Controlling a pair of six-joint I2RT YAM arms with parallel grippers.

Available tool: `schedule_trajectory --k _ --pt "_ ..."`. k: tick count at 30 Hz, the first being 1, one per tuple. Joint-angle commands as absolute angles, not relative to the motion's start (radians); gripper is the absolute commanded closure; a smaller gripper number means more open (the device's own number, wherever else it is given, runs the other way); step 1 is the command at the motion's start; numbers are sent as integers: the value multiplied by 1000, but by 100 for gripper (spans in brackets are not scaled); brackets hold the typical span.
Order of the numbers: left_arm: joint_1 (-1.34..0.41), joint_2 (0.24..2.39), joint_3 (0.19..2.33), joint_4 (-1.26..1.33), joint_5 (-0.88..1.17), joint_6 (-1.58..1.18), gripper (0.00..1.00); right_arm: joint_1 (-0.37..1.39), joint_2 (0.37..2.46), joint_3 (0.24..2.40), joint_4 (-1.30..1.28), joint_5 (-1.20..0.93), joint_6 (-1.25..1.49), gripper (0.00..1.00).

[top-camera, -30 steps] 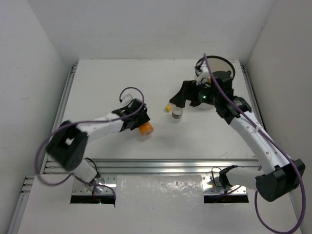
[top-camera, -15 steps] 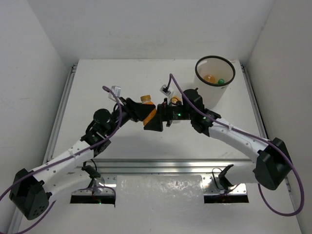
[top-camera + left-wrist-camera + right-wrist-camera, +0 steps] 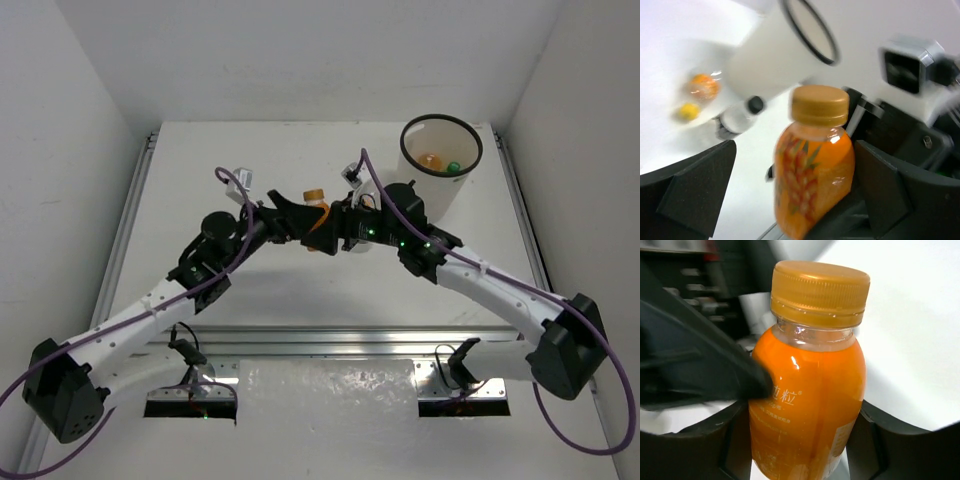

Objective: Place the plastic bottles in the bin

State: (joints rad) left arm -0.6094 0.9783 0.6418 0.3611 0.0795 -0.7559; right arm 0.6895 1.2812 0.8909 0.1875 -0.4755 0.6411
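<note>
An orange plastic bottle (image 3: 316, 204) with a gold cap is held up over the middle of the table, between the two grippers. My right gripper (image 3: 805, 440) is shut on the bottle's body (image 3: 807, 390), a finger pressing each side. My left gripper (image 3: 795, 190) is open, its fingers still on either side of the same bottle (image 3: 812, 170). The white bin (image 3: 440, 196) with a black rim stands at the back right, with an orange bottle (image 3: 431, 160) and a green one (image 3: 453, 166) inside. A clear bottle with a black cap (image 3: 737, 118) stands on the table near the bin (image 3: 775, 60).
A blurred orange object (image 3: 702, 86) and a small yellow one (image 3: 687, 111) lie on the table in the left wrist view. White walls close the table in on the left, back and right. Both arms reach inward and meet mid-table.
Both arms came together over the middle of the table. The right gripper shut on the orange bottle that the left one carried there, and the left gripper opened and let go.
</note>
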Motion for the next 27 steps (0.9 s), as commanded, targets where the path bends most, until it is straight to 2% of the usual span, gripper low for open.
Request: schedule_trajectory --k 1,2,3,5,10,14,15,16,17,19,20,21,27 --pt "-615 946 890 -55 -346 -796 0 663 1200 1044 -21 -131 509 100" --pt "-614 951 938 -292 -427 -827 0 644 1204 1092 -108 -42 488 100" --pt "-611 963 977 -369 -495 -842 0 614 1216 1142 -276 89 488 100" --pt "-609 968 1038 -496 -571 -845 0 481 1259 1253 -435 144 497 100" --pt "-609 965 1000 -480 -488 -761 0 238 1409 1470 -567 218 459 99" --pt "-612 1035 986 -385 -339 -663 0 178 1574 1655 -664 290 404 94" --pt "-612 1051 986 -358 -300 -616 0 173 1604 1693 -682 313 393 89" --pt "-614 1066 989 -309 -228 -597 0 161 1633 1760 -702 327 381 79" --pt "-621 1095 992 -273 -183 -568 0 155 1679 1790 -745 356 380 38" --pt "-644 1136 999 -186 -89 -502 0 146 1713 1847 -782 383 387 10" --pt "-652 1150 1005 -164 -80 -485 0 146 1715 1856 -785 394 388 3" --pt "-661 1167 1020 -132 -78 -451 0 144 1713 1864 -785 399 387 1" --pt "-695 1380 1176 -110 -72 -368 0 146 1642 1836 -819 374 413 1"
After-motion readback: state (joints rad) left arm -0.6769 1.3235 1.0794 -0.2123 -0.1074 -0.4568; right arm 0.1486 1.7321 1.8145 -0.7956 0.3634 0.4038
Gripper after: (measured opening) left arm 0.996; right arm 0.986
